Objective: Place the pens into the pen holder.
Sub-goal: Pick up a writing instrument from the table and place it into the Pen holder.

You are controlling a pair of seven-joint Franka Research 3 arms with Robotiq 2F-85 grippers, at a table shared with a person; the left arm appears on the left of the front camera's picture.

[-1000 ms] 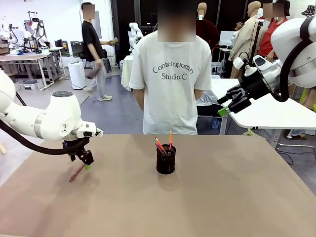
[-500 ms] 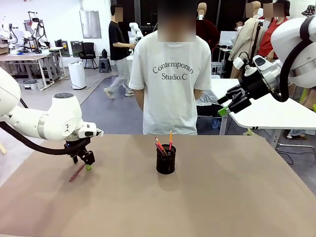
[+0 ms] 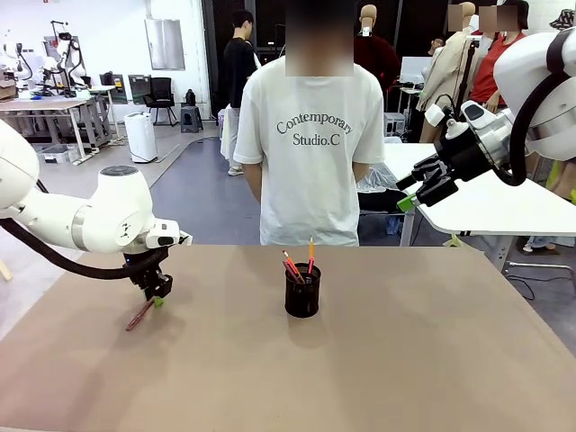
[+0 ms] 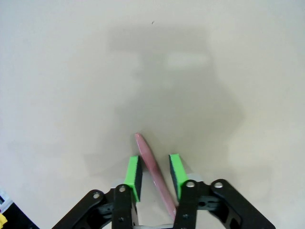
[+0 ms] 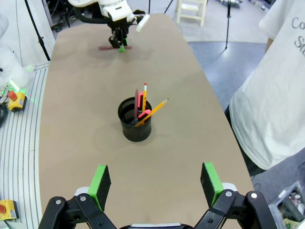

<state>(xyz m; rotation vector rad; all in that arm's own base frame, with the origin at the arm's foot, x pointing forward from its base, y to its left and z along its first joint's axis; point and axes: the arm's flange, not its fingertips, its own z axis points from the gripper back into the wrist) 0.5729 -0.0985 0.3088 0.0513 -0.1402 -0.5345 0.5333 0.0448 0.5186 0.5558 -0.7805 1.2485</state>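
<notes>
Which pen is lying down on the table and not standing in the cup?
The pinkish-red pen between the left gripper's green pads lies flat on the table. The other pens stand in the black pen holder.

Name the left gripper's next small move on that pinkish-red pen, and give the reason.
Probably finish closing. In the left wrist view the left gripper straddles the pinkish-red pen, which lies flat on the table between the green pads with a gap showing on each side, so the grip looks incomplete. Lifting now might leave it behind; the pen holder stands farther along the table.
</notes>
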